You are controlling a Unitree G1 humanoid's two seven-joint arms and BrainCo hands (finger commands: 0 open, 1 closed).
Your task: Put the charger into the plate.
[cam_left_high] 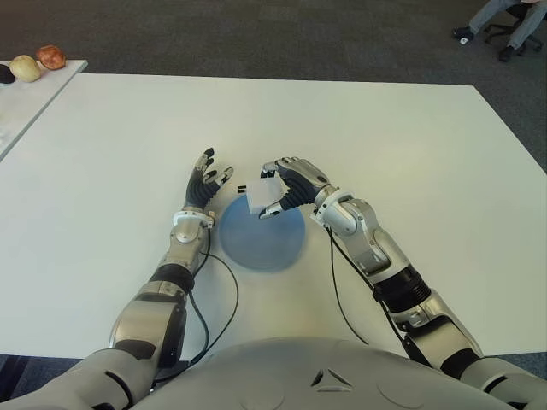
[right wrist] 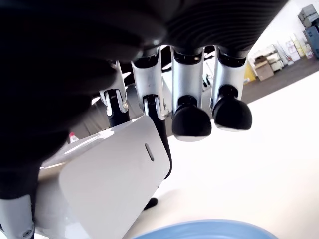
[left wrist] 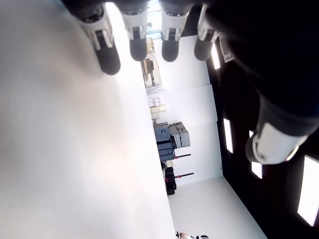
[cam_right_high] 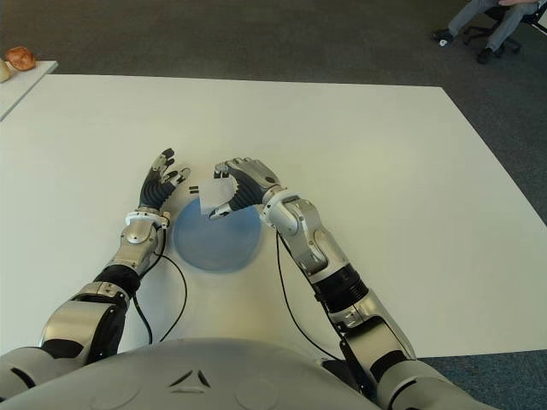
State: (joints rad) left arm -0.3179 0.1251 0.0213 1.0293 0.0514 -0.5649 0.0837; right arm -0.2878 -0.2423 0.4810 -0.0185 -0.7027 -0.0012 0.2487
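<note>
A: Right wrist view first: the charger (right wrist: 112, 174) is a white block pinched in the right hand (cam_left_high: 286, 190), thumb on one side, fingers (right wrist: 191, 121) curled over the other.

B: So it is grasped, not lying anywhere?

A: Grasped, and lifted. In the left eye view its prongs stick out sideways, away from the right palm and toward the left hand (cam_left_high: 205, 184).

B: And the plate (cam_left_high: 256, 243)?

A: A blue disc just below and slightly behind the right fingertips. The charger shows over the plate's far rim, toward the rim more than the middle. The wrist camera catches that blue edge directly beneath the block.

B: What does the drop depend on, then?

A: My reading: the charger is already above the plate, inside its rim, so the hand can let go about where it is.

B: The left hand?

A: Idle, fingers spread, holding nothing, just beside the plate on its left. The right one does the work.
</note>
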